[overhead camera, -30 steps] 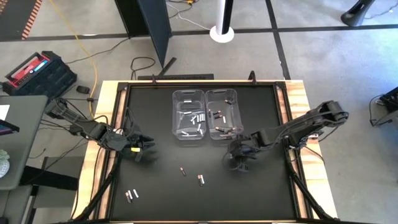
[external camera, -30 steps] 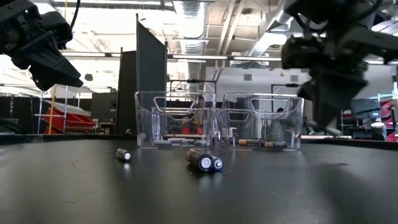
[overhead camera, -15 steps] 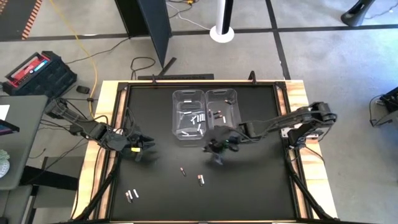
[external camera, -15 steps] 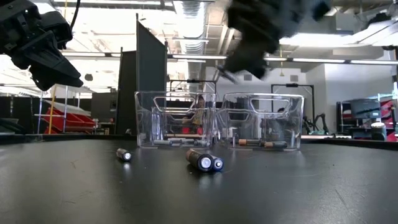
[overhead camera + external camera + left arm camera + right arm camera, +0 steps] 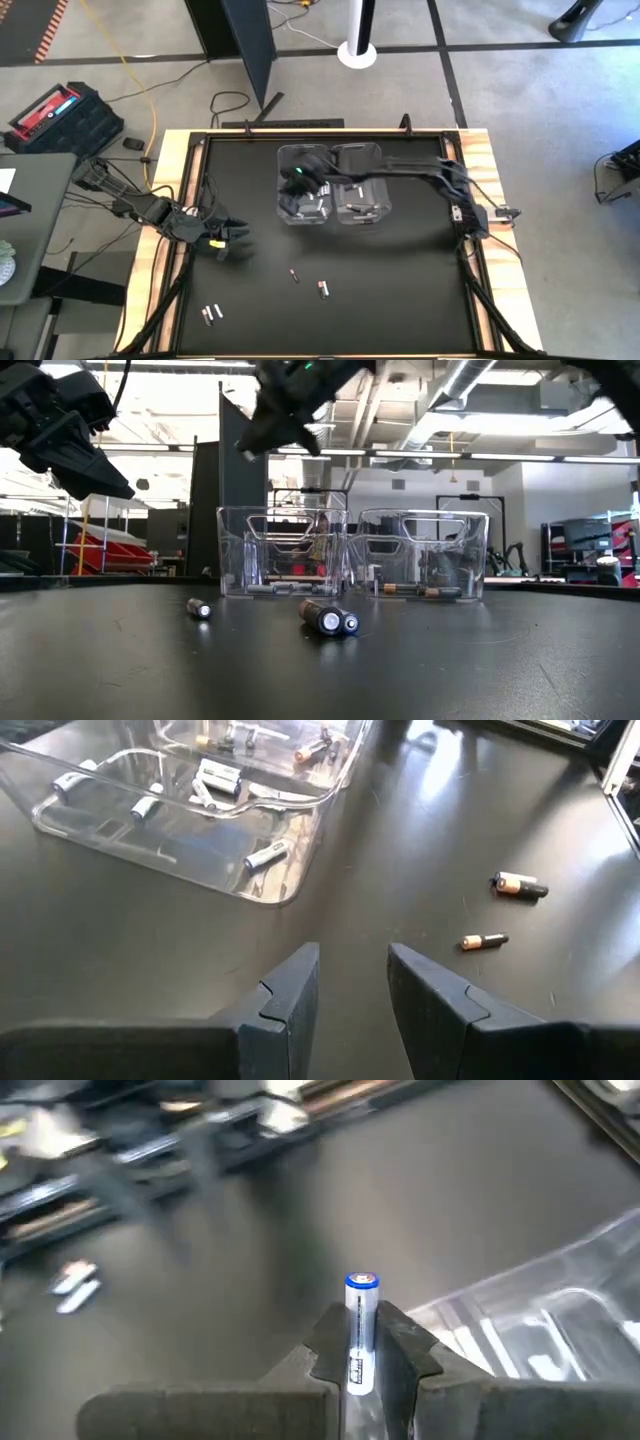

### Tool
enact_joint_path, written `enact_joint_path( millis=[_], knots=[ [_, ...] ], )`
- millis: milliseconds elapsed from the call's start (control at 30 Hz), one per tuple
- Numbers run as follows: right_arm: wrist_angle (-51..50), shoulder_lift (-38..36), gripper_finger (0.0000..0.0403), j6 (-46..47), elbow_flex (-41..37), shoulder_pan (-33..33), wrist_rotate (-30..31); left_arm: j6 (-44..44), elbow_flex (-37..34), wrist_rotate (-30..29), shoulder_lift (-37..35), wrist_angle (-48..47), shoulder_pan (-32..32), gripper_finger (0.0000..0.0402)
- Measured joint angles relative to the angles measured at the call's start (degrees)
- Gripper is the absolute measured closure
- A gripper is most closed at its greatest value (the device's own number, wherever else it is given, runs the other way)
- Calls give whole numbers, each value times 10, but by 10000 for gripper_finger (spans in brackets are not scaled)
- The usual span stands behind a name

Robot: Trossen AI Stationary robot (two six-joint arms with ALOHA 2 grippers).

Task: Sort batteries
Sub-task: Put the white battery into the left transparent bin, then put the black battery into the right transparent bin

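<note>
My right gripper (image 5: 300, 180) hangs above the left clear bin (image 5: 302, 212), shut on a silvery-white battery (image 5: 360, 1328) with a blue end. The left bin holds several silvery-white batteries (image 5: 222, 777); the right bin (image 5: 361, 212) holds dark, copper-toned ones (image 5: 410, 591). Loose batteries lie on the black mat: one (image 5: 294, 275) near the middle, a pair (image 5: 323, 290) beside it, and three (image 5: 210, 314) by the near left corner. My left gripper (image 5: 228, 240) waits open at the table's left side, touching nothing. My right gripper pinches the silvery-white battery by its lower body (image 5: 358, 1365) between the two fingers. The battery lies along the fingers, and its blue end (image 5: 361, 1283) sticks out past the fingertips. It is lifted clear, above the left bin.
Both bins stand side by side at the table's far middle. The right arm (image 5: 420, 175) stretches across the right bin. A raised black frame (image 5: 170, 180) borders the black mat. Open mat lies between the left gripper and the loose batteries.
My right gripper has travelled from the right middle of the table toward the left and far edges, rising past the right bin until it stands above the left bin. The loose batteries on the mat have stayed where they were.
</note>
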Motion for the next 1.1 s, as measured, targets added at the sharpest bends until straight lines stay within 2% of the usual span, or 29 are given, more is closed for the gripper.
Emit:
enact_joint_path(
  millis=[167,367,600,900,1100],
  knots=[
    [-126,101,351,3,119,-39,1,-2,0,0,0,0,0,284],
    [-226,177,351,32,189,-65,1,19,0,0,0,-1,0,284],
    [-286,203,314,32,199,-74,-1,51,0,-1,0,0,0,284],
    [-279,203,229,31,199,-73,-3,52,0,-9,0,1,0,284],
    [-278,203,200,31,199,-73,-3,52,0,-9,0,1,0,284]
  ],
)
